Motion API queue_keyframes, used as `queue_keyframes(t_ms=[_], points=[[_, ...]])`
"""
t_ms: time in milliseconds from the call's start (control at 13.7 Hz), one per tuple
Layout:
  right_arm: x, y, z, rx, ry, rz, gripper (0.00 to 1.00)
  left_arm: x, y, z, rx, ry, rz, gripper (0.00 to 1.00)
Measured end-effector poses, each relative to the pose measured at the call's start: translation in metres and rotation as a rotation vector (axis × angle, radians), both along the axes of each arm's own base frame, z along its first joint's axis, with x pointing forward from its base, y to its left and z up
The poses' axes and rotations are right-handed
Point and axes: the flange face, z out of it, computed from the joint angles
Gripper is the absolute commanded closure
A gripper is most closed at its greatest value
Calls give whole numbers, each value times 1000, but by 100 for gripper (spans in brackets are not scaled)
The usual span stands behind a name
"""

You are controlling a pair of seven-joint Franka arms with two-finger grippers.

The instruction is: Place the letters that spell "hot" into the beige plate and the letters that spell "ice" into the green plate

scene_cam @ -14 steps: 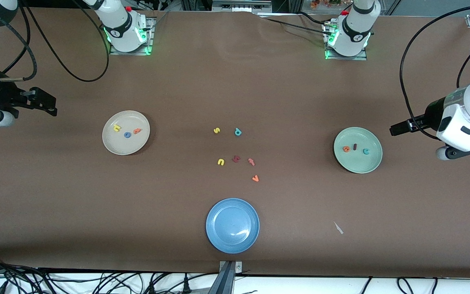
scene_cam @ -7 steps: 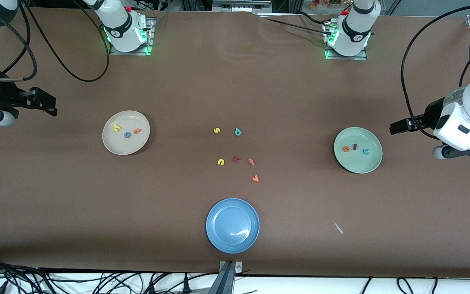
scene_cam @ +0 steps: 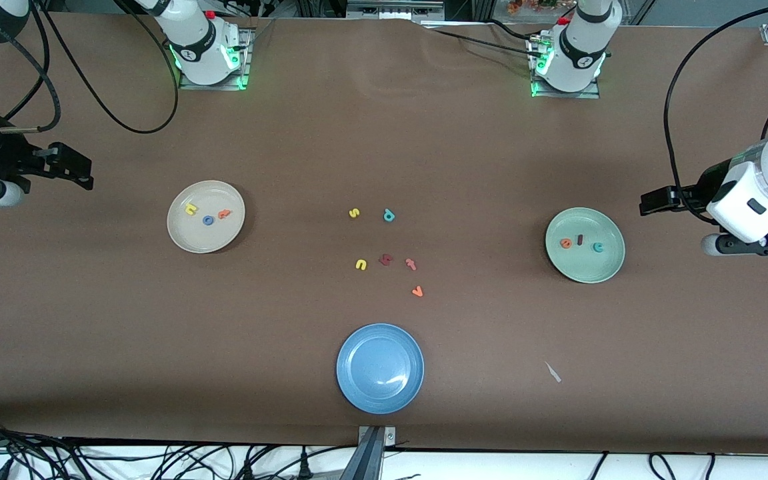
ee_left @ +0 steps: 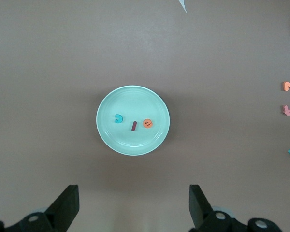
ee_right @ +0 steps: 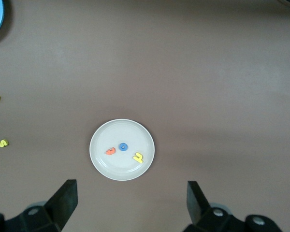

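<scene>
As the front view shows it, the beige plate sits toward the right arm's end of the table with 3 foam letters in it: yellow h, blue o, orange t. The green plate sits toward the left arm's end with orange e, dark red i and teal c in a row. Between the plates on the brown table lie 6 loose letters: yellow s, teal stemmed letter, yellow u, a dark red letter, a pinkish-red hooked letter, orange v. The blue plate is nearest the camera, nothing in it. The right gripper is up off the table at its arm's end, holding nothing. The left gripper hangs just beside the green plate's outer rim, also holding nothing.

Left wrist view: both fingers are spread wide with nothing between them; the green plate is centred, c, i, e well apart from its rim.

Right wrist view: fingers wide apart, nothing held; the beige plate holds t, o, h close together.

No readable brand or label beyond the letter shapes themselves.
</scene>
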Motion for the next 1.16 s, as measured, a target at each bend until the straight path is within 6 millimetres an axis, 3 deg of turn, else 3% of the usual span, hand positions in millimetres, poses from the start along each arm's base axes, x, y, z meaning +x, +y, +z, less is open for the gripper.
queue_keyframes(t_ms=[437, 1165], points=[[0, 0, 0, 0, 0, 0, 0, 1, 7, 0, 55, -5, -18, 0], [0, 0, 0, 0, -3, 0, 0, 0, 2, 0, 57, -5, -27, 0]])
